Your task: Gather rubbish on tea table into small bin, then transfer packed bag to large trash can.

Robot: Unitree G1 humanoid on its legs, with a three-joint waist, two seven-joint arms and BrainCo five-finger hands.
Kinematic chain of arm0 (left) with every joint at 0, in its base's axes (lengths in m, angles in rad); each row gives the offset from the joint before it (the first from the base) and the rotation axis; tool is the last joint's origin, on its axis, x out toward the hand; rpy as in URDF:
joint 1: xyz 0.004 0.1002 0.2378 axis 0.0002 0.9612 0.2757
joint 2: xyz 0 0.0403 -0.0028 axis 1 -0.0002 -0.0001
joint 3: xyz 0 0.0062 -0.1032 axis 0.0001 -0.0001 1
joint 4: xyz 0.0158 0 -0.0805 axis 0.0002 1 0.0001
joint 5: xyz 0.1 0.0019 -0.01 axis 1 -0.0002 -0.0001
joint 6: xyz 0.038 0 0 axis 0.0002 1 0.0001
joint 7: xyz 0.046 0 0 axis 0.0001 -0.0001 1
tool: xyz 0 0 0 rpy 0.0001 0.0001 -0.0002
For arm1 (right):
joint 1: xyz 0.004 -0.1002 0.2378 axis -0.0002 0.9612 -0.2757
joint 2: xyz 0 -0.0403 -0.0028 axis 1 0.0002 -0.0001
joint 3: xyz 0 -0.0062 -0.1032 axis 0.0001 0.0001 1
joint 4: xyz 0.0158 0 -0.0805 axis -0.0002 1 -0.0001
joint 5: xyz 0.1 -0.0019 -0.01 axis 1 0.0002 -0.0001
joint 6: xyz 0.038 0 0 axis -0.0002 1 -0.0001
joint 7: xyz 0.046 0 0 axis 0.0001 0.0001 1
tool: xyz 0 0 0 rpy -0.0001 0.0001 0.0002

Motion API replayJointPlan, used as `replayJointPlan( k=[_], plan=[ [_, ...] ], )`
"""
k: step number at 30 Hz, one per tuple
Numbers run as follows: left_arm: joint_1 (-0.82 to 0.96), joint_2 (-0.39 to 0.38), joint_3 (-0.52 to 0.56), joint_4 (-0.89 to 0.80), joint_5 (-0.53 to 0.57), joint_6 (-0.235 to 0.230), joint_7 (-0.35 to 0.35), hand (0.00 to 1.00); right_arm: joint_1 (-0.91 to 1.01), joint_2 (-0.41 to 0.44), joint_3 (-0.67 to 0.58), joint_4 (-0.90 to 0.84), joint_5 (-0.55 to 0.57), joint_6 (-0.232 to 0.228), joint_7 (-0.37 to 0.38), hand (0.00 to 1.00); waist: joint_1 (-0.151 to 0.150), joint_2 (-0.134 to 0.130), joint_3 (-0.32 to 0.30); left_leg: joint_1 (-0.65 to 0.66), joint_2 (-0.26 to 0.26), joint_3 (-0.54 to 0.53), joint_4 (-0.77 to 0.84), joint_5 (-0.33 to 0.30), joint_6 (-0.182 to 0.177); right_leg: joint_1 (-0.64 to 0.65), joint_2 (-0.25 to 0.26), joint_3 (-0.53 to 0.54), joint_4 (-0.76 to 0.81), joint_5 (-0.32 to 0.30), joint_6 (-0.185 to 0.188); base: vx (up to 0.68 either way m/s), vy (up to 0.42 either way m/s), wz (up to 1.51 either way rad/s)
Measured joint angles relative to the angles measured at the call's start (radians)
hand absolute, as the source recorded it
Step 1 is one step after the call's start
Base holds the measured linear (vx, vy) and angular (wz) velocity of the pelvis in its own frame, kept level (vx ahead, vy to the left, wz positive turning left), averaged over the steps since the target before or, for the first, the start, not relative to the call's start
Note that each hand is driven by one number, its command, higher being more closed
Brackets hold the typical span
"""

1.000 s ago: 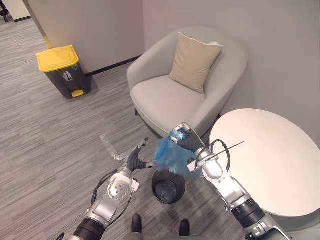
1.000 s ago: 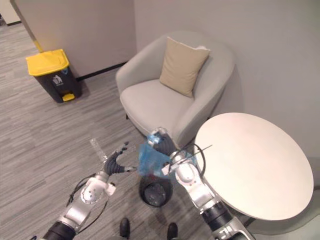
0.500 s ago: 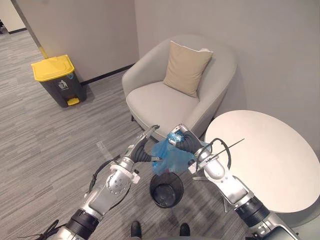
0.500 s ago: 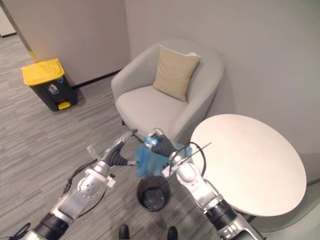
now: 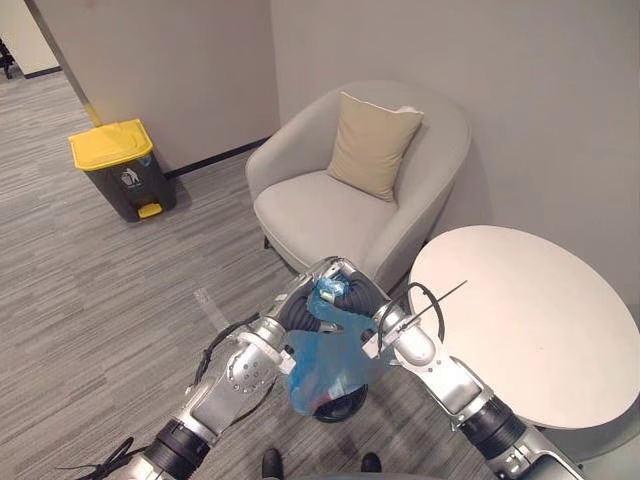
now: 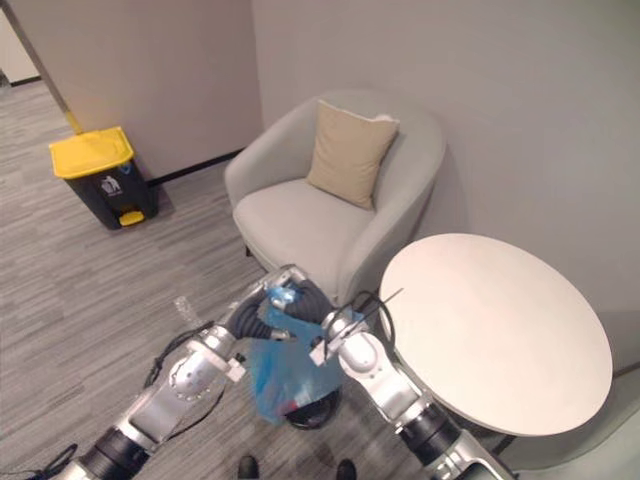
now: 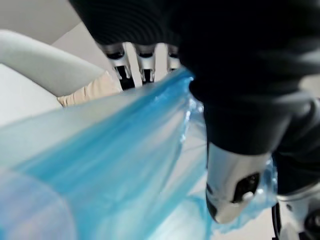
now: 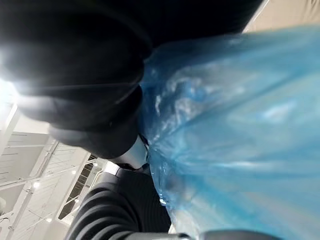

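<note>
1. The right hand (image 5: 358,298) has its fingers curled round the gathered neck of the blue bag (image 5: 322,362) and holds it up in front of the robot.
2. The left hand (image 5: 298,312) is pressed against the same neck from the other side, touching the right hand. Its fingers are not closed on the plastic. In the left wrist view the blue film runs close past them.
3. The bag hangs down from the two hands, bunched at the top and fuller below, with something dark showing through its lower part.
4. The small black bin (image 5: 345,408) stands on the floor directly under the bag, and the hanging plastic largely covers it.
5. The round white table (image 5: 540,330) is just to the robot's right of the bin.
6. A light grey armchair (image 5: 320,205) stands beyond the hands, with a beige cushion (image 5: 372,145) leaning upright against its back.
7. The large trash can (image 5: 112,170), dark grey with a yellow lid, stands against the wall far off to the left, well apart from the bag across the grey carpet (image 5: 90,290).
</note>
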Motion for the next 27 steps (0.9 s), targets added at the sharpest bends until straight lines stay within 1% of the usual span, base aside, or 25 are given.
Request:
replayJointPlan(
  k=[2,5,8,11,14,20,21,23,25,27],
  plan=[
    [0.000,-0.005,-0.003,0.021,-0.004,0.004,-0.005,0.00,0.000,0.002,0.000,0.000,0.000,0.002,-0.001,1.00,0.000,0.000,0.000,0.000,0.000,0.000,0.000,0.000,0.000,0.000,0.000,0.000,0.000,0.000,0.000,0.00,0.000,0.00],
    [0.001,-0.007,-0.022,0.058,-0.002,0.012,-0.024,0.00,-0.002,0.036,0.000,-0.004,0.001,0.002,0.000,1.00,0.000,0.000,0.000,0.000,0.001,0.001,0.000,0.000,0.000,-0.001,0.001,0.001,0.000,0.000,-0.001,0.00,0.000,0.00],
    [0.018,-0.022,-0.031,0.065,0.008,0.020,-0.039,0.00,-0.007,0.064,0.000,-0.060,0.013,0.002,0.001,1.00,0.000,-0.001,0.000,0.001,-0.001,0.003,0.000,0.000,0.000,-0.003,0.001,0.002,0.000,0.000,0.000,0.00,0.000,0.00],
    [0.033,-0.049,-0.020,0.064,0.014,0.026,-0.040,0.00,-0.017,0.090,0.000,-0.114,0.047,0.001,0.003,1.00,0.000,-0.007,-0.006,0.002,-0.002,0.003,0.000,0.000,0.000,-0.006,0.000,0.003,0.000,-0.001,0.001,0.00,0.000,0.00],
    [0.041,-0.060,-0.006,0.064,0.014,0.028,-0.040,0.00,-0.020,0.114,0.000,-0.116,0.072,0.000,0.008,1.00,0.000,-0.016,-0.015,0.005,-0.002,0.003,0.000,0.000,0.000,-0.006,0.000,0.002,0.008,-0.006,0.002,0.00,0.000,0.00],
    [0.043,-0.099,0.006,0.064,0.037,0.036,-0.030,0.00,-0.033,0.143,0.016,-0.117,0.151,0.001,0.019,1.00,0.002,-0.017,-0.020,0.018,-0.002,0.006,-0.006,-0.001,-0.001,-0.006,-0.003,0.003,0.030,-0.030,0.004,0.00,0.000,0.00],
    [0.043,-0.113,0.009,0.064,0.049,0.037,-0.021,1.00,-0.038,0.151,0.025,-0.118,0.157,0.001,0.020,1.00,0.002,-0.018,-0.022,0.019,-0.002,0.006,-0.006,-0.002,-0.002,-0.006,-0.003,0.004,0.031,-0.031,0.003,0.00,0.000,0.00],
    [0.042,-0.143,0.009,0.069,0.059,0.038,0.002,1.00,-0.050,0.155,0.051,-0.126,0.182,0.001,0.022,1.00,0.002,-0.020,-0.024,0.018,-0.001,0.006,-0.006,-0.002,-0.002,-0.006,-0.002,0.004,0.031,-0.031,0.003,0.00,0.000,0.00],
    [0.038,-0.186,0.010,0.118,0.075,0.045,0.037,1.00,-0.050,0.165,0.067,-0.136,0.204,0.001,0.023,1.00,0.002,-0.022,-0.030,0.018,-0.001,0.007,-0.006,-0.002,-0.002,-0.007,-0.002,0.005,0.031,-0.031,0.003,0.00,0.000,0.00],
    [0.037,-0.196,0.009,0.137,0.076,0.053,0.049,1.00,-0.049,0.170,0.073,-0.136,0.211,0.001,0.024,1.00,0.002,-0.022,-0.033,0.018,-0.001,0.008,-0.006,-0.002,-0.003,-0.008,-0.002,0.007,0.030,-0.031,0.003,0.00,0.000,0.00]
  ],
)
